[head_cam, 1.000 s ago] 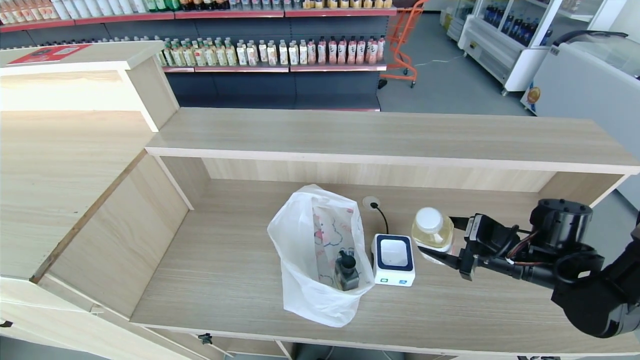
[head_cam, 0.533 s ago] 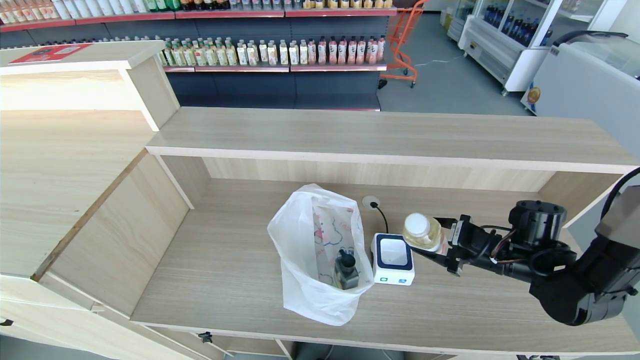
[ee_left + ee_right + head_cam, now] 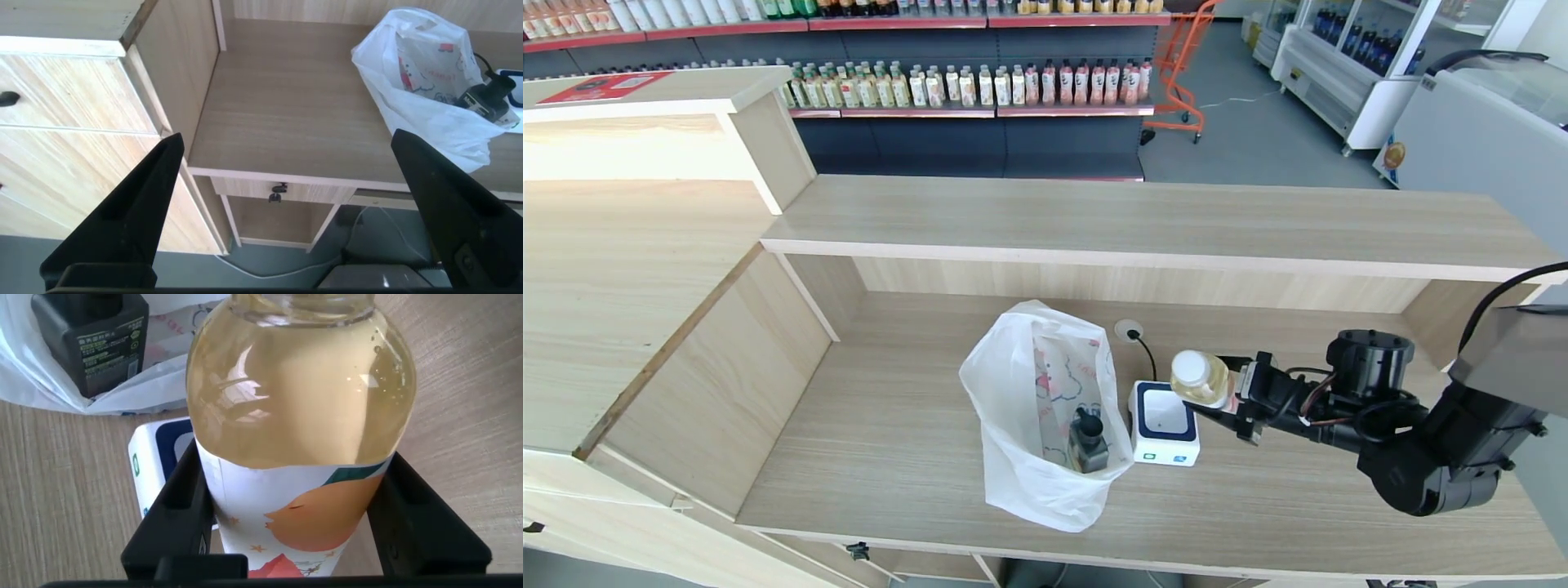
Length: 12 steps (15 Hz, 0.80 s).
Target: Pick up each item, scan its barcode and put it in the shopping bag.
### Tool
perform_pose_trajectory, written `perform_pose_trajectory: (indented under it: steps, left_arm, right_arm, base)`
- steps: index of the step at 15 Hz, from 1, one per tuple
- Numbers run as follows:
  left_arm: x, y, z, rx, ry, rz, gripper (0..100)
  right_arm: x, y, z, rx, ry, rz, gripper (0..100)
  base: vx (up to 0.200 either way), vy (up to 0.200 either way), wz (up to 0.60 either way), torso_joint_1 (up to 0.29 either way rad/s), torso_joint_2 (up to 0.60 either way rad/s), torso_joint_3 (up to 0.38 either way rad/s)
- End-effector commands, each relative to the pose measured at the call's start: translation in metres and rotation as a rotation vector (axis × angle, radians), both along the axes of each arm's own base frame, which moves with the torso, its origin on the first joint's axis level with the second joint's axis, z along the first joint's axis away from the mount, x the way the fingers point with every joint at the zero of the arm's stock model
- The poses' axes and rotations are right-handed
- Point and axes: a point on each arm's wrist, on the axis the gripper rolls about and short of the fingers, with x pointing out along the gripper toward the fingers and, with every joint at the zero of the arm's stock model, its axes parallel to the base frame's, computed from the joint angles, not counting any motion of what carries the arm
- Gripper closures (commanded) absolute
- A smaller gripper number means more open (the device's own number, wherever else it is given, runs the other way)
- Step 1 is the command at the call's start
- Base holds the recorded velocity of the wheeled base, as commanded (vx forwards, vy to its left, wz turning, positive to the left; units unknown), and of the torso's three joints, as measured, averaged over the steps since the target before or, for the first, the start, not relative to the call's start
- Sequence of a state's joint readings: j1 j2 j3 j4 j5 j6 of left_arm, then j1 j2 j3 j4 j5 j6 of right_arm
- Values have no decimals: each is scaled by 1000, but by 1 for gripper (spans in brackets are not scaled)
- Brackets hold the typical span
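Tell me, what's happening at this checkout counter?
The right gripper holds a bottle of pale yellow liquid at the right edge of the scanner. Left of the scanner stands the white shopping bag, with a dark bottle already inside. The left gripper is open, off the front of the counter.

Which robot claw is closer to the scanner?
Right. The right claw holds a bottle at the right edge of the scanner. The left claw is out past the counter front, beyond the bag.
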State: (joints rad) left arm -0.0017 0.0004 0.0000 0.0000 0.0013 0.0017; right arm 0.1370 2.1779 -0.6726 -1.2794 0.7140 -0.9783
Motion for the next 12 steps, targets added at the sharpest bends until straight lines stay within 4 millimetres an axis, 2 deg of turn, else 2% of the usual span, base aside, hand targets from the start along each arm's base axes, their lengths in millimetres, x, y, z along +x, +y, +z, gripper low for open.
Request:
perform_pose_trajectory:
  steps: [1,5,12]
  left_arm:
    - [0,0,0,0,0,0,0]
    - [0,0,0,0,0,0,0]
    - [0,0,0,0,0,0,0]
  right_arm:
    - [9,7,-10,-1,7,16,100]
    - [23,22,-15,3,-19,49,100]
    - [27,28,-26,-2,-2,59,100]
  base:
    - [0,0,0,0,0,0]
    - [0,0,0,0,0,0]
    - [0,0,0,0,0,0]
